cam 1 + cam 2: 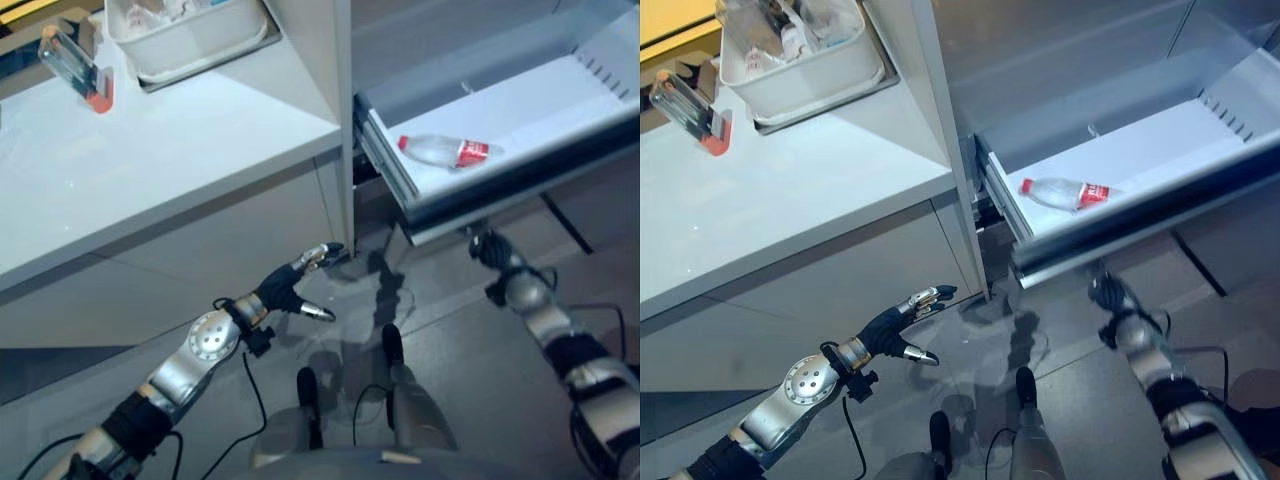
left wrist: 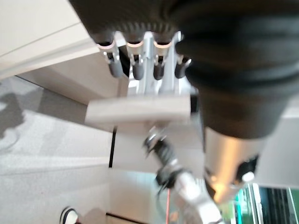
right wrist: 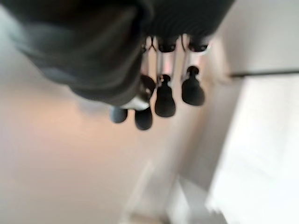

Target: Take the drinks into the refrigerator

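left hand (image 1: 283,290) hung low, fingers straight, holding nothing | right hand (image 1: 492,250) just under the drawer's front, fingers hidden, grip unreadable | clear bottle (image 1: 446,151), red cap and label, lay on its side in the open white drawer (image 1: 560,110) above the right hand | white desk (image 1: 150,170) above the left hand carried a white bin (image 1: 190,40) and a second bottle (image 1: 75,65)

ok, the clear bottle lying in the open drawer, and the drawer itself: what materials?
Clear bottle with red cap and label: thin see-through plastic, by the look. Pulled-out drawer: pale, smooth, opaque walls and side rails suggest metal; its dark front edge could be plastic or metal.
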`<state>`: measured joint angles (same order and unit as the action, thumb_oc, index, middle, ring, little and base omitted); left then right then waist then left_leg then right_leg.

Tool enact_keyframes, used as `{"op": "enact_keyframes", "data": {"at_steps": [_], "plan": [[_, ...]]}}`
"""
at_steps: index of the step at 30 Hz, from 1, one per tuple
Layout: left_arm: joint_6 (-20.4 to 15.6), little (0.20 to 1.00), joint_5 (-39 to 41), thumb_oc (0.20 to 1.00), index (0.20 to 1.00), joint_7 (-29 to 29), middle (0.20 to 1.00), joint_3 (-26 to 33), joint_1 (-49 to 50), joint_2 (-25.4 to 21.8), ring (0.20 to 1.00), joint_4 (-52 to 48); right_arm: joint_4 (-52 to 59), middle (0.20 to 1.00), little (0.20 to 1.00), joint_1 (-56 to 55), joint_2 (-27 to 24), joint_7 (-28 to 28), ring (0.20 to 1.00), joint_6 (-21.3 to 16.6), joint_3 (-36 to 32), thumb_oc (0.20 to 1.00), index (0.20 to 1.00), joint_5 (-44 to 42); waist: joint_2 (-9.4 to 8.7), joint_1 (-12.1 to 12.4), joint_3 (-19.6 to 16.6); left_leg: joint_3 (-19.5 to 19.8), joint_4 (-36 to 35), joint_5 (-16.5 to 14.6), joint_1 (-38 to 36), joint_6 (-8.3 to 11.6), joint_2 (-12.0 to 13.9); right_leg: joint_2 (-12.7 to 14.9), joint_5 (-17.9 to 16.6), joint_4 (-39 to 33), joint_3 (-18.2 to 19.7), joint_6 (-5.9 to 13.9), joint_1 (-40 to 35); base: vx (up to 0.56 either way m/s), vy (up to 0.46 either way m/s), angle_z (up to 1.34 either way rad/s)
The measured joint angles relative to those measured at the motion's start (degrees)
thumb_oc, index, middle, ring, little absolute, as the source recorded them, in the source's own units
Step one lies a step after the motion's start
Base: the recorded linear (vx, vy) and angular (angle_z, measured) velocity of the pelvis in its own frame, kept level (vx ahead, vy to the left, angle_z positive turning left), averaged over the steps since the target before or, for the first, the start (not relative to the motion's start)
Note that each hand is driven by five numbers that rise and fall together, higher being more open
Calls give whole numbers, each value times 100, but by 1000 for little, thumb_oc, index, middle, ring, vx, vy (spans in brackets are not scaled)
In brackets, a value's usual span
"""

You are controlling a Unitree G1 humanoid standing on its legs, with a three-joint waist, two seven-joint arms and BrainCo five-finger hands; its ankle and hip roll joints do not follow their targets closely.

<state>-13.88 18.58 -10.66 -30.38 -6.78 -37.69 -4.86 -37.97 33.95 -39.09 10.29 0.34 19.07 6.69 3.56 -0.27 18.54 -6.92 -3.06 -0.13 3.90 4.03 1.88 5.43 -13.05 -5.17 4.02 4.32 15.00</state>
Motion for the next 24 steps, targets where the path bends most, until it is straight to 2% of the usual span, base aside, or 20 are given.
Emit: {"op": "enact_keyframes", "data": {"at_steps": [5, 8, 10, 13, 14, 15, 16, 17, 21, 24], "plan": [[0, 1000, 17, 1000, 1000, 213, 1000, -32, -323, 172, 1000, 27, 49, 200, 200, 1972, 37, 337, 200, -71, 422, 200, 200, 153, 20, 187, 368, 90, 135, 67, 313, 18, -2, -9, -135, 3, -19, -51, 253, -57, 16, 4], [-3, 1000, 16, 1000, 1000, 353, 1000, -34, -574, 307, 1000, 47, -82, 200, 200, 3205, 85, 448, 200, -180, 783, 200, 200, 321, 22, 415, 543, 233, 241, 113, 504, 108, 34, -21, -209, 13, -154, -133, 359, -60, 6, 18], [-4, 1000, 17, 1000, 1000, 473, 1000, 1, -650, 285, 1000, 93, -124, 200, 200, 3462, 124, 547, 200, -191, 837, 200, 200, 413, -11, 526, 620, 281, 261, 124, 546, 123, 56, -30, -210, 17, -203, -136, 349, -28, -15, 18], [-1, 1000, 8, 1000, 1000, 628, 1000, 90, -728, 301, 1000, 243, -302, 200, 200, 3508, 165, 630, 200, -275, 859, 200, 200, 415, -77, 424, 666, 380, 291, 125, 600, 120, 24, 16, -151, 107, -273, -123, 369, -14, -22, 13], [-2, 1000, -4, 1000, 1000, 665, 1000, 95, -750, 302, 1000, 236, -302, 244, 244, 3508, 169, 628, 244, -263, 860, 244, 244, 414, -79, 422, 667, 409, 290, 127, 615, 117, 26, 17, -133, 119, -306, -121, 368, 2, -21, 19], [-5, 1000, -54, 1000, 1000, 694, 1000, 139, -724, 315, 1000, 231, -297, 542, 542, 3498, 213, 630, 542, -258, 843, 542, 542, 413, -86, 425, 671, 432, 297, 130, 629, 117, 35, 15, -74, 141, -337, -102, 369, 0, -12, 15], [-4, 1000, -106, 1000, 1000, 709, 1000, 205, -690, 349, 1000, 233, -295, 736, 736, 3496, 241, 640, 736, -256, 846, 736, 736, 412, -87, 417, 671, 450, 301, 130, 630, 116, 40, 11, -71, 145, -356, -106, 365, 2, 2, 12], [-4, 1000, -157, 1000, 1000, 765, 1000, 239, -687, 358, 1000, 232, -283, 1000, 1000, 3496, 248, 640, 1000, -263, 845, 1000, 1000, 412, -88, 426, 672, 479, 316, 132, 656, 111, 48, 8, -69, 148, -381, -109, 367, -1, 6, 12], [-5, 1000, -211, 1000, 1000, 862, 1000, 297, -625, 439, 1000, 232, -212, 1000, 1000, 3190, 329, 668, 1000, -356, 565, 1000, 1000, 387, -92, 425, 673, 547, 355, 133, 668, 108, 49, 15, -69, 153, -445, -109, 327, -6, 11, 8], [-7, 1000, -212, 1000, 1000, 894, 1000, 326, -558, 548, 1000, 233, -384, 1000, 1000, 2557, 503, 602, 1000, -331, 403, 1000, 1000, 369, -109, 455, 681, 555, 384, 134, 636, 105, 39, 23, -70, 177, -449, -110, 328, -4, 10, 1]]}}
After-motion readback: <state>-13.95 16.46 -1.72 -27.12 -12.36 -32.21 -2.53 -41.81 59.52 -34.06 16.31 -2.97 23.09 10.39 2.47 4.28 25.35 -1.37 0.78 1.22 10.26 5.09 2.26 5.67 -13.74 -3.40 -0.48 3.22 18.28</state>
